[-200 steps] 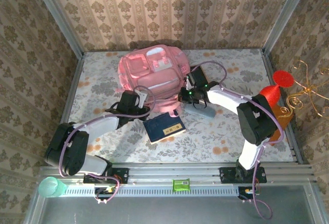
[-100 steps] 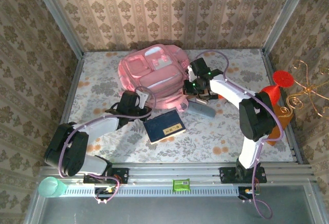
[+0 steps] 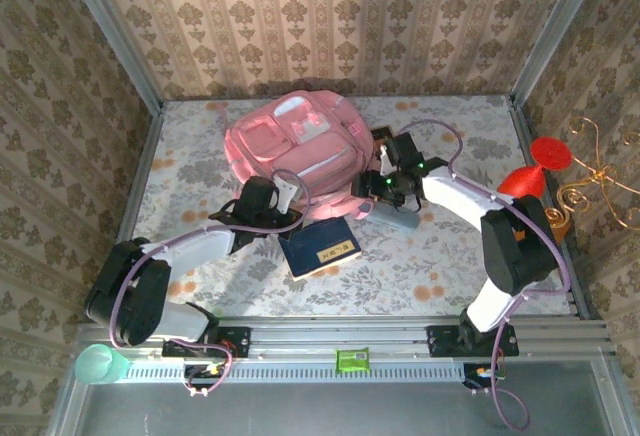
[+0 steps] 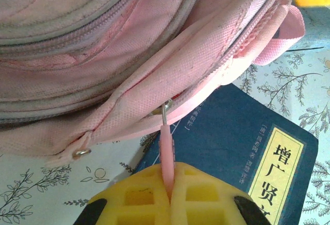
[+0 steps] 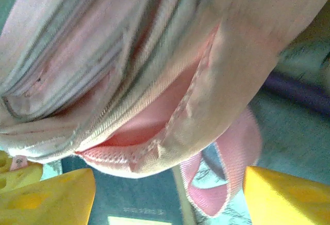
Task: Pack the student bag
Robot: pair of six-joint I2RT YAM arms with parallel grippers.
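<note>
**Overhead view.** The backpack (image 3: 295, 146), pink with white patches on its front pockets, lies toward the back of the table (image 3: 440, 266), near the middle, on a flower-patterned cloth. 2 arms reach to its near edge. The left gripper (image 3: 284, 196) sits at the lower left corner of the backpack, and the right gripper (image 3: 380, 184) at its lower right corner. A dark blue book (image 3: 320, 247) lies flat just in front of the backpack, between the 2 arms. A grey pouch (image 3: 396, 219) lies beside the book, under the right arm.

**Left wrist view.** The left gripper (image 4: 170, 183) has its 2 yellow fingers (image 4: 139, 199) pressed together on the pink zipper pull (image 4: 165, 150) of the backpack (image 4: 129, 54). The pull runs straight up from the fingers to a metal ring on the zipper track. The book (image 4: 232, 137) lies partly under the edge of the bag, with a yellow label of Chinese characters on its cover.

**Right wrist view.** The right gripper (image 5: 165, 181) has its 2 yellow fingers (image 5: 49, 194) spread wide, with nothing clamped. Ahead of them the backpack (image 5: 154, 44) shows a zipper seam parted into a narrow slit, and a pink strap loop (image 5: 234, 158) hangs below it. This view is blurred.
</note>
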